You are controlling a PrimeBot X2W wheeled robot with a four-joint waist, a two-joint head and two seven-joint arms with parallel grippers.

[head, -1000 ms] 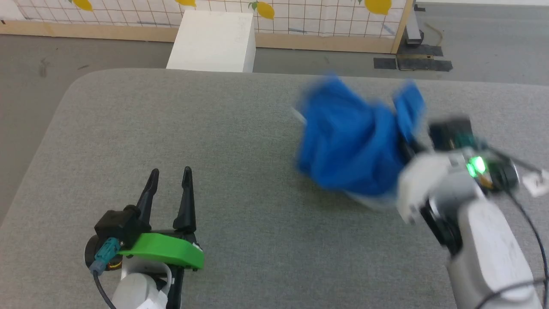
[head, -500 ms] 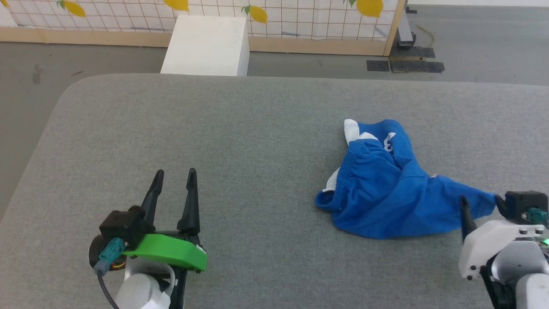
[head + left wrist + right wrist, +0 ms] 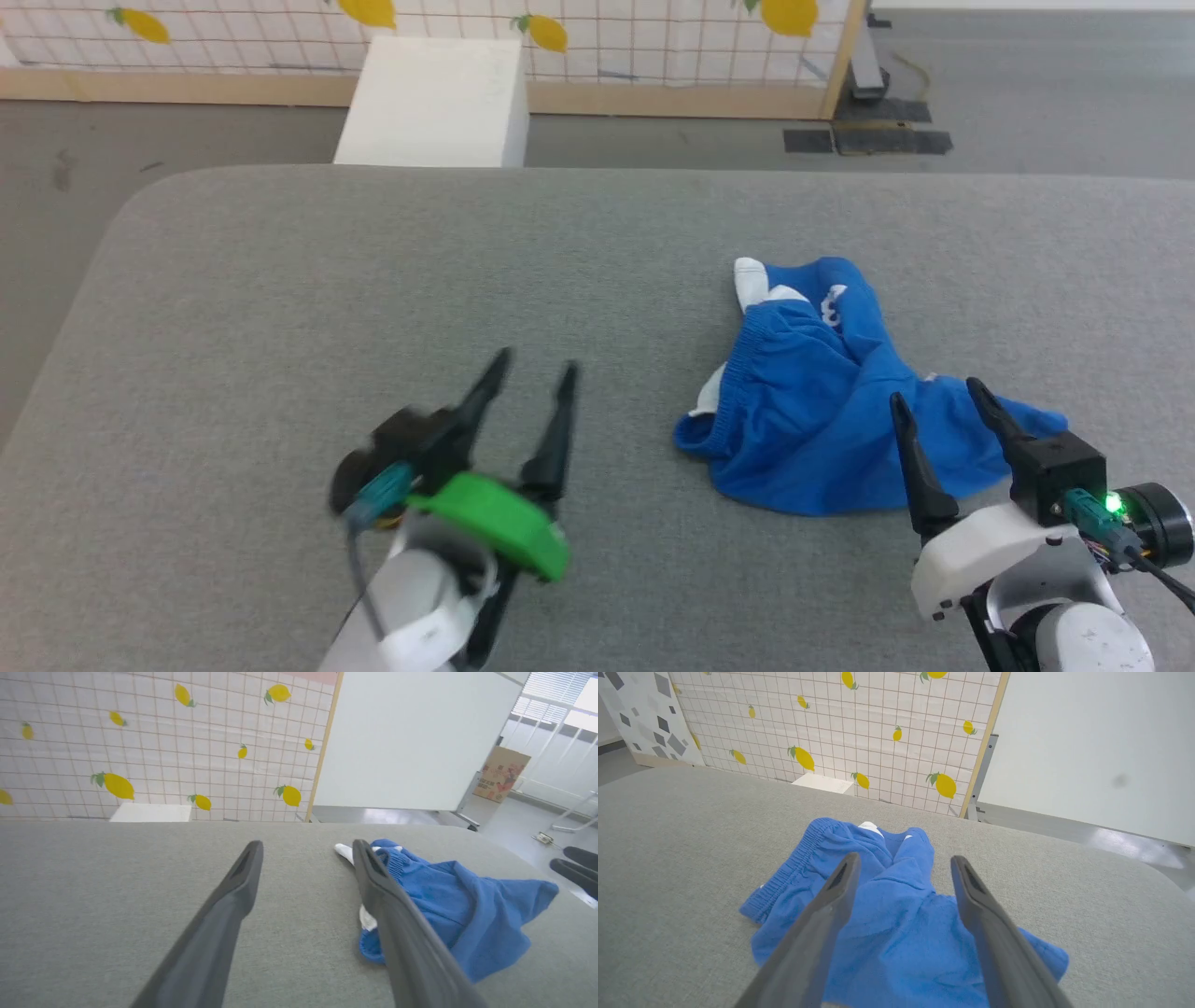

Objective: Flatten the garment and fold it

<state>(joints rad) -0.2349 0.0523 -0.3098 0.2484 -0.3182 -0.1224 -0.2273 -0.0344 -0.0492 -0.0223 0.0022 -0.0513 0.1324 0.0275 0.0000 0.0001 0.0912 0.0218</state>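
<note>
Garment (image 3: 812, 411): blue shorts, crumpled, on grey table (image 3: 327, 280), right of centre, waistband facing left.
Left gripper (image 3: 537, 362): fingers spread, holding nothing, near garment, apart from it.
Right gripper (image 3: 936, 392): fingers spread, over garment's near edge; contact unclear.
White box (image 3: 429, 103): on floor beyond table.

The left gripper (image 3: 537, 362) was blurred in the head view, and the right gripper (image 3: 934, 391) hid part of the near edge of the shorts (image 3: 803, 411).
</note>
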